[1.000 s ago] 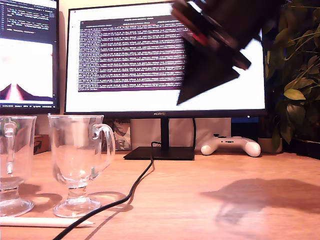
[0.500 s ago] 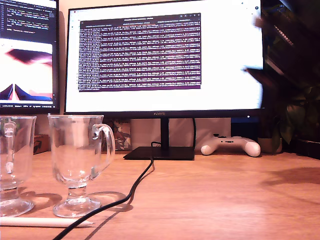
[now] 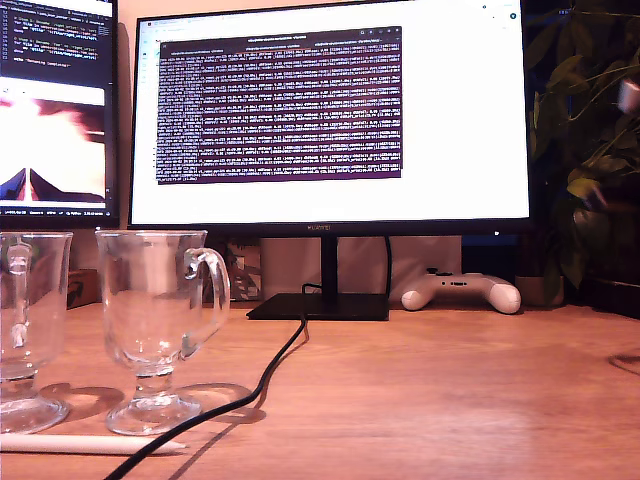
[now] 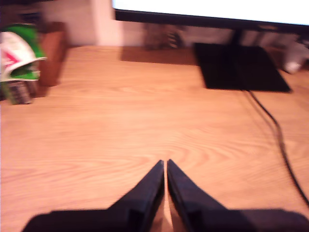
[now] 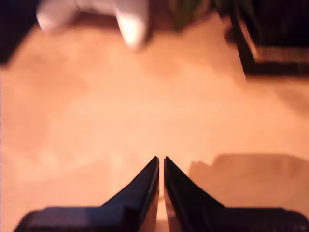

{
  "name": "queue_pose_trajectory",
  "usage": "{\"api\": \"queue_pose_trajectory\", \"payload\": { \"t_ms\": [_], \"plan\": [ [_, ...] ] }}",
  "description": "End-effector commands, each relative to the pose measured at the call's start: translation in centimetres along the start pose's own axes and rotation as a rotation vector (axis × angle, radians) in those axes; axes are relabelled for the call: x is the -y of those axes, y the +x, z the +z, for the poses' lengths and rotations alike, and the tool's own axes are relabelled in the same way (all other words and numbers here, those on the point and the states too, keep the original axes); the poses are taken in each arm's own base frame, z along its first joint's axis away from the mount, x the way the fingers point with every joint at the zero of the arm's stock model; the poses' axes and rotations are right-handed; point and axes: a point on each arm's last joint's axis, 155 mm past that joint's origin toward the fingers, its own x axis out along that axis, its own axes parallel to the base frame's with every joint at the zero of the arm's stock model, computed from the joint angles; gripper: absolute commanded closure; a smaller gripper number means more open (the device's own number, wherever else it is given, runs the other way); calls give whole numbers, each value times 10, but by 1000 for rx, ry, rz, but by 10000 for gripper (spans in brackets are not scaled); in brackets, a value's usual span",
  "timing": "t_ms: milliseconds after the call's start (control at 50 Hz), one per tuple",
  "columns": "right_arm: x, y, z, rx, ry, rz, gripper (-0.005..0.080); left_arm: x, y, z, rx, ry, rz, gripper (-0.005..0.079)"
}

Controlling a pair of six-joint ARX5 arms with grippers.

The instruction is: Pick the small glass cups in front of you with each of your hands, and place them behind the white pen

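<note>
Both tools have their jaws closed on nothing: my first gripper (image 4: 166,165) and my second gripper (image 5: 161,162) hover over bare counter (image 3: 450,390). At the exterior view's left, two empty glass cups (image 3: 25,330) (image 3: 155,325) stand upright, side by side, just behind the white pen (image 3: 85,443) lying flat.
</note>
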Motion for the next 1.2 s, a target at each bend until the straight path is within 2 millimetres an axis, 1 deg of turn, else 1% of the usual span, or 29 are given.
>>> {"api": "queue_pose_trajectory", "payload": {
  "t_ms": [0, 120, 180, 280, 360, 500, 620, 740, 840, 920, 980, 1060, 1180],
  "plan": [
    [-2, -7, -2, 39, 4, 11, 764, -4, 4, -19, -30, -7, 10, 765],
    [-5, -17, -4, 94, 3, 27, 764, -5, 5, -28, -27, -22, 8, 765],
    [-5, -22, -3, 124, 32, 29, 764, -4, 5, -31, -22, -37, 2, 765],
    [-6, -32, -1, 186, 44, 32, 764, 0, 1, -31, -6, -25, -10, 765],
    [-4, -37, -3, 217, 44, 25, 764, -7, -1, -32, 14, -6, 27, 765],
    [0, -40, -25, 208, 16, 7, 764, -19, -2, -49, 17, -5, 81, 765],
    [7, -43, -34, 221, -1, -16, 764, -24, -4, -62, 31, 11, 94, 765],
    [11, -45, -43, 219, 10, -23, 764, -27, -7, -69, 57, 11, 99, 765],
    [12, -48, -51, 215, 12, -28, 764, -32, -10, -76, 45, 11, 120, 765],
    [12, -50, -57, 211, 9, -29, 764, -35, -15, -77, 49, 18, 137, 765],
    [7, -52, -56, 226, 5, -4, 764, -34, -18, -75, 63, 17, 135, 765],
    [-3, -56, -49, 255, -20, 47, 764, -34, -22, -73, 83, 17, 134, 765],
    [-3, -60, -47, 269, -24, 48, 764, -39, -30, -73, 103, 6, 161, 765]
  ]
}}
